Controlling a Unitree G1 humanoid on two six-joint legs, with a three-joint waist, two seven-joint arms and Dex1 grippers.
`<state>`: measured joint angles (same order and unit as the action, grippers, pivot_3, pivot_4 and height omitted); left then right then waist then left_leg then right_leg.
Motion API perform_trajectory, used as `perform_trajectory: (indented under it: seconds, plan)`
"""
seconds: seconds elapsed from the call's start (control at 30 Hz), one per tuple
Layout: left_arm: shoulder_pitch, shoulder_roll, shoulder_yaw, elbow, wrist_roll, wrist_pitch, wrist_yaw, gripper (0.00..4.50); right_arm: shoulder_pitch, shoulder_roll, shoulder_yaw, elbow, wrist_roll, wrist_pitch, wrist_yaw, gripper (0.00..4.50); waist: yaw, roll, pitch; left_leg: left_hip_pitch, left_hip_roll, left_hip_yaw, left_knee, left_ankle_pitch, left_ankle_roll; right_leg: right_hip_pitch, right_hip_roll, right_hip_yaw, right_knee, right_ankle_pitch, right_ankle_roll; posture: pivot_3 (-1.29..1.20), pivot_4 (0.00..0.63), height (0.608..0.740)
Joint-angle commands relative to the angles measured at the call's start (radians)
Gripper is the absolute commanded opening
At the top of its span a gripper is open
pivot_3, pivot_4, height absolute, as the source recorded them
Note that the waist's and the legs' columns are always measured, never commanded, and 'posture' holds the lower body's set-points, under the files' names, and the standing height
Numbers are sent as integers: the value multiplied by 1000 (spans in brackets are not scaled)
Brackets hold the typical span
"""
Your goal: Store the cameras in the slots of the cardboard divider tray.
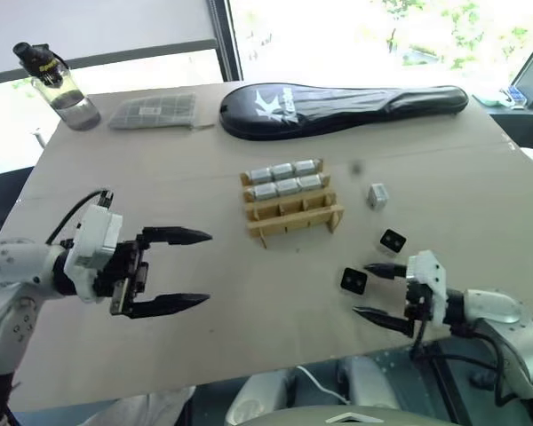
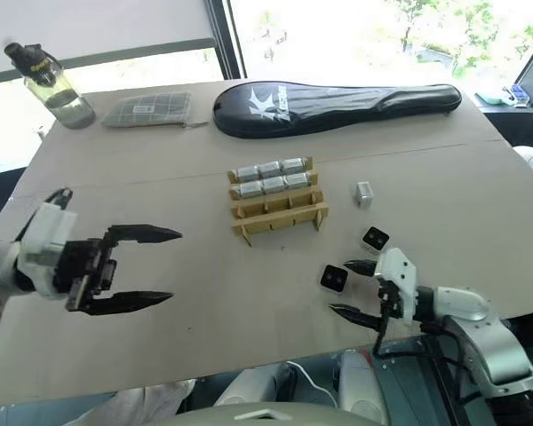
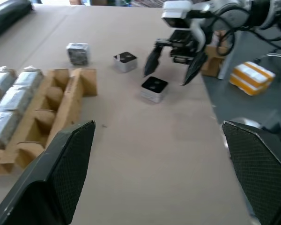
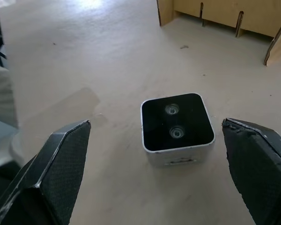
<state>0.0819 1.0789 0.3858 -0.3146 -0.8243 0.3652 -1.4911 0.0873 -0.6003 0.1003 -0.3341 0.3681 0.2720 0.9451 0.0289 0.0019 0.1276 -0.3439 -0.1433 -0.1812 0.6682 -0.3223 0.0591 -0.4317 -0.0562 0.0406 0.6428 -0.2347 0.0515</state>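
The cardboard divider tray [image 1: 291, 211] stands at the table's middle. Its two far rows hold several silver-grey cameras [image 1: 284, 177], and the near row of slots holds nothing. Three loose cameras lie to its right: one on its side [image 1: 377, 196], one with its black face up [image 1: 393, 240], and one [image 1: 354, 281] nearest the front edge. My right gripper [image 1: 361, 288] is open just right of that nearest camera [image 4: 177, 126], whose face lies ahead between the two fingers [image 4: 61, 164]. My left gripper [image 1: 209, 268] hangs open above the table's left side, with nothing in it.
Along the far side of the table [image 1: 204, 355] stand a water bottle [image 1: 58, 84], a flat grey gridded packet [image 1: 153, 111] and a long black racket bag [image 1: 338, 106]. The table's front edge runs just under my right gripper. A yellow-and-white striped box [image 3: 251, 77] lies beyond the table.
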Motion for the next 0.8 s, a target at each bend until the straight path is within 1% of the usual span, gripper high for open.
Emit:
perform_trajectory:
  seconds: [0.03,0.23,0.33,0.4,0.43,0.47,0.6,0.67,0.73,0.8]
  plan:
    - [10,42,24,9,-5,24,-85,4500,-24,29,21,-2,-42,-12,-55,4458,-7,1,1,0,0,0,0,0,0,0,0,0,0,0,0,0,150,740]
    - [-19,25,17,17,13,11,-99,4500,-28,48,40,7,-63,-15,-73,4458,-14,0,3,0,0,0,0,0,0,0,0,0,0,0,0,0,150,740]
    - [-23,16,18,15,15,12,-100,4500,-25,44,34,16,-64,-30,-68,3696,-15,-1,3,0,0,0,0,0,0,0,0,0,0,0,0,0,150,740]
    - [-23,11,19,17,18,11,-100,4500,-22,43,31,13,-61,-35,-65,2741,-15,-1,3,0,0,0,0,0,0,0,0,0,0,0,0,0,150,740]
    - [-23,8,19,19,21,9,-103,4500,-21,42,30,11,-59,-36,-63,2143,-15,-1,3,0,0,0,0,0,0,0,0,0,0,0,0,0,150,740]
    - [-23,5,20,21,21,8,-103,4500,-20,40,30,9,-58,-38,-59,1938,-15,-1,3,0,0,0,0,0,0,0,0,0,0,0,0,0,150,740]
    - [-34,-13,21,32,23,12,-82,4500,-28,31,17,-10,-59,-67,-53,1944,-15,-1,3,0,0,0,0,0,0,0,0,0,0,0,0,0,150,740]
    - [-58,-31,0,41,49,24,-17,4500,-60,32,8,-28,-60,-58,-70,1944,-15,-1,3,0,0,0,0,0,0,0,0,0,0,0,0,0,150,740]
    - [-99,-72,-20,40,37,58,61,4500,-128,27,22,-31,-113,-89,-88,1944,-16,0,4,0,0,0,0,0,0,0,0,0,0,0,0,0,150,740]
    - [-161,-124,-48,35,3,114,149,4500,-223,28,51,-9,-210,-192,-108,1944,-16,0,4,0,0,0,1,0,0,0,0,0,0,1,-1,0,150,740]
